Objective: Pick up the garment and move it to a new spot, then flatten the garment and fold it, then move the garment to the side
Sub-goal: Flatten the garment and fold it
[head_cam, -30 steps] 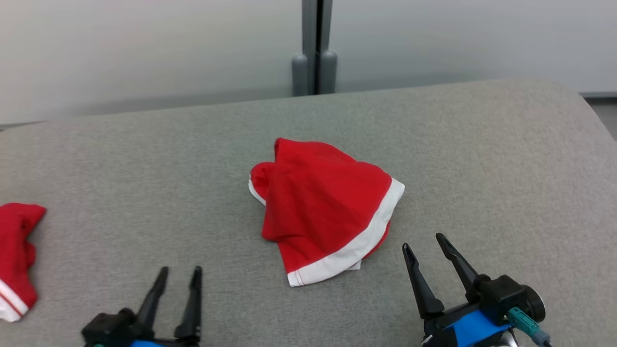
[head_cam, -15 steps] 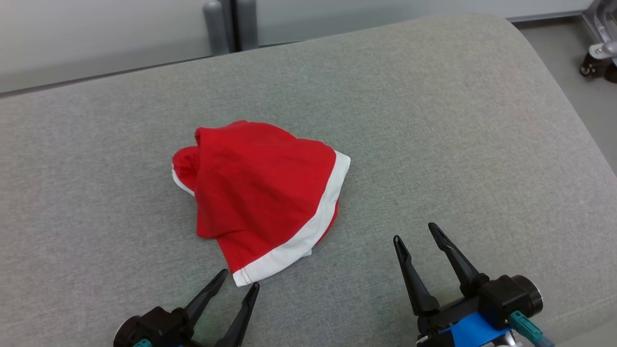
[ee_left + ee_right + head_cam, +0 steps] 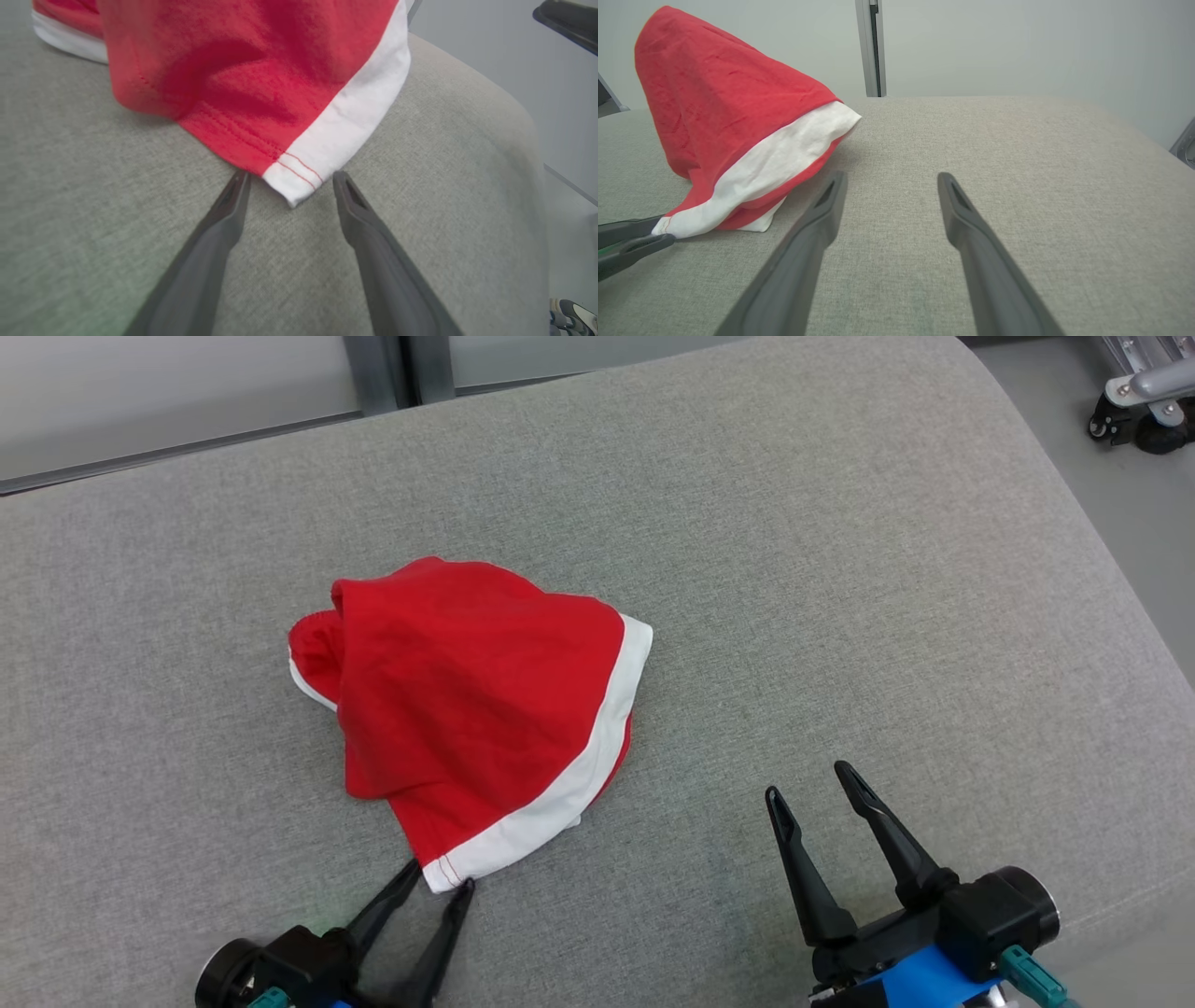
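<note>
A red garment [image 3: 467, 691] with a white band along one edge lies bunched on the grey cushion [image 3: 840, 569], left of centre. Its near white corner [image 3: 292, 184] sits between the tips of my left gripper [image 3: 439, 880], which is open and straddles that corner without closing on it [image 3: 288, 176]. My right gripper [image 3: 808, 782] hovers open over bare cushion to the right of the garment [image 3: 738, 116], nothing between its fingers [image 3: 889, 179]. The left gripper's fingers [image 3: 630, 240] lie at the garment's corner in the right wrist view.
The cushion's right edge curves down to the floor, where a wheeled metal frame [image 3: 1144, 406] stands at the upper right. A grey wall with a vertical post [image 3: 392, 369] runs behind the cushion.
The head camera has swung right and down, so the second red garment at the left left the picture. My left gripper moved forward and right until its tips flank the white corner.
</note>
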Controlling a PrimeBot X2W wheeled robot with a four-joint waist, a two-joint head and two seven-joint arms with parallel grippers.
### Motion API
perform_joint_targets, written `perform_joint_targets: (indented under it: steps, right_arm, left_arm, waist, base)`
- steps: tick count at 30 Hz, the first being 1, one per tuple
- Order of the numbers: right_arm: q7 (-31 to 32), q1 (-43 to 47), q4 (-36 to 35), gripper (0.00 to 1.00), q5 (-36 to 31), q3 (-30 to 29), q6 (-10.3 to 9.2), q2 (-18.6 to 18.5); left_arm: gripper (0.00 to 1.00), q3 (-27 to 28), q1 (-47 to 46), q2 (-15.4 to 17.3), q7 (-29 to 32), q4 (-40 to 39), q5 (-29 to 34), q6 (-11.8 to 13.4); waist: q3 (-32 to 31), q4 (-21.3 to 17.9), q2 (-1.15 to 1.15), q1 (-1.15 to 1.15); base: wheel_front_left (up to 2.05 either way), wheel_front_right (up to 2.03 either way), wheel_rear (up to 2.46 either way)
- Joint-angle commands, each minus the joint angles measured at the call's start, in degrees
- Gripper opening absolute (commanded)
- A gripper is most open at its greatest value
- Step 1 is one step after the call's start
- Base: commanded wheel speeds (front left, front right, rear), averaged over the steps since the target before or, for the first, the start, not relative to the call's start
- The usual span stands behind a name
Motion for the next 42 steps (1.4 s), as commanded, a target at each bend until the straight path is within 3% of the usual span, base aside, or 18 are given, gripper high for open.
perform_joint_targets:
  steps: [1,5,15,24,27,28,30,35,42]
  right_arm:
    - [-0.1,0.9,-0.1,1.00,0.0,-0.3,0.01,-0.2]
    - [-0.1,0.7,0.9,1.00,0.3,-1.4,0.01,-0.2]
    - [-0.1,-2.3,6.8,1.00,1.2,-3.6,0.01,-0.2]
    - [-0.1,-4.3,9.9,1.00,1.2,-2.4,0.01,-0.2]
    - [-0.1,-4.7,10.6,1.00,1.7,-2.2,0.01,-0.2]
    - [-0.1,-5.3,10.9,1.00,1.7,-2.2,0.01,-0.2]
    - [-0.1,-6.3,11.9,1.00,2.2,-2.5,0.01,-0.2]
    - [-0.1,-10.6,16.2,1.00,2.4,-3.7,0.01,-0.2]
    - [-0.1,-16.9,26.6,1.00,1.4,-7.9,0.01,-0.2]
  left_arm:
    - [0.00,0.1,-0.5,0.4,0.3,0.7,-0.7,0.1]
    - [0.00,2.2,-0.9,-0.7,0.2,-1.0,-1.6,0.1]
    - [0.00,11.4,0.5,-3.8,0.1,1.0,-5.5,0.1]
    - [0.00,20.5,0.6,-5.3,0.1,7.7,-6.1,0.1]
    - [0.00,20.6,0.4,-5.7,0.2,9.7,-5.4,0.1]
    - [0.16,19.9,0.2,-5.8,0.1,10.2,-5.4,0.1]
    - [1.00,18.9,-0.6,-5.7,0.1,10.2,-5.1,0.1]
    - [1.00,17.1,-1.6,-6.4,0.1,9.0,-5.0,0.1]
    - [1.00,12.6,-3.4,-4.5,0.1,5.8,-6.2,0.1]
  waist:
    - [-0.1,0.4,0.00,0.00]
    - [-1.2,2.4,0.00,0.00]
    - [-6.5,12.7,0.00,0.00]
    - [-7.7,16.2,0.00,0.00]
    - [-7.4,17.6,0.00,0.00]
    - [-7.2,18.1,0.00,0.00]
    - [-6.6,19.4,0.00,0.00]
    - [-4.3,23.8,0.00,0.00]
    - [-1.0,29.8,0.00,0.00]
  base:
    - [0.00,0.00,0.00]
    - [0.00,0.00,0.00]
    - [0.00,0.00,0.00]
    - [0.00,0.00,0.00]
    - [0.00,0.00,0.00]
    - [0.00,0.00,0.00]
    - [0.00,0.00,0.00]
    - [0.00,0.00,0.00]
    - [0.00,0.00,0.00]
